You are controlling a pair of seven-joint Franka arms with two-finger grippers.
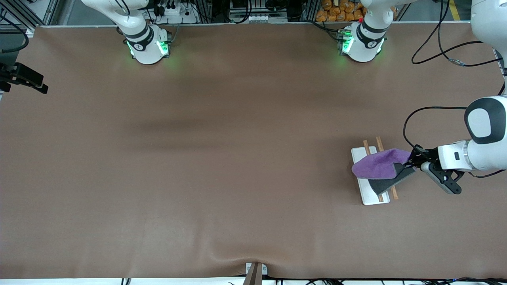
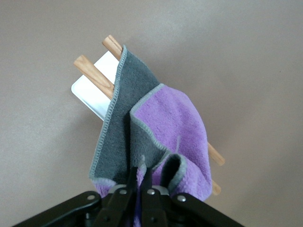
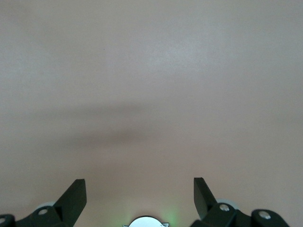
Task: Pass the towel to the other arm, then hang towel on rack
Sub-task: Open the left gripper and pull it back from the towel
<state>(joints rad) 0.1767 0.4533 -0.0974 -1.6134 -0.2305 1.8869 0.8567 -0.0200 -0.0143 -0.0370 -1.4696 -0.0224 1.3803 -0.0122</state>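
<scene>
The purple towel lies draped over the rack, which stands toward the left arm's end of the table. Its dark grey underside is folded up over the two brown rods. The rack's white base shows under one end of the towel. My left gripper is beside the rack, shut on a bunched edge of the towel, and purple cloth shows between the fingers of the left gripper. My right gripper hangs open over bare table with nothing between its fingers, and it is at the edge of the front view.
Both arm bases stand along the table edge farthest from the front camera. A black cable loops over the table by the left arm. My dark right gripper juts in at the right arm's end.
</scene>
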